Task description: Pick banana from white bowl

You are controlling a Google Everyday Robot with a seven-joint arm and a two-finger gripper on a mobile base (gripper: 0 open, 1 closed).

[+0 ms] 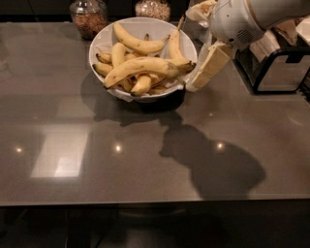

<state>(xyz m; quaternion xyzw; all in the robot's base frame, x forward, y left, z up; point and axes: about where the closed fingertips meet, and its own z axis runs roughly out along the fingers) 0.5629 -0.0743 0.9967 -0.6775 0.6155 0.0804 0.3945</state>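
Note:
The white bowl [107, 41] stands at the back middle of the dark grey table and holds several yellow bananas. The largest banana [140, 68] lies across the top of the pile, and another banana [138, 44] lies behind it. My gripper [196, 48] hangs just right of the bowl's right rim, well above rim height, on the white arm that comes in from the upper right. It is open and empty. One cream finger [208, 65] slants down beside the rim, and the other [201, 8] is up at the back.
Two clear glass jars stand behind the bowl, one with brown contents [88, 17] and one with pale contents [152, 8]. A black rack [278, 70] stands at the right edge. The table's front edge [155, 201] runs across the bottom.

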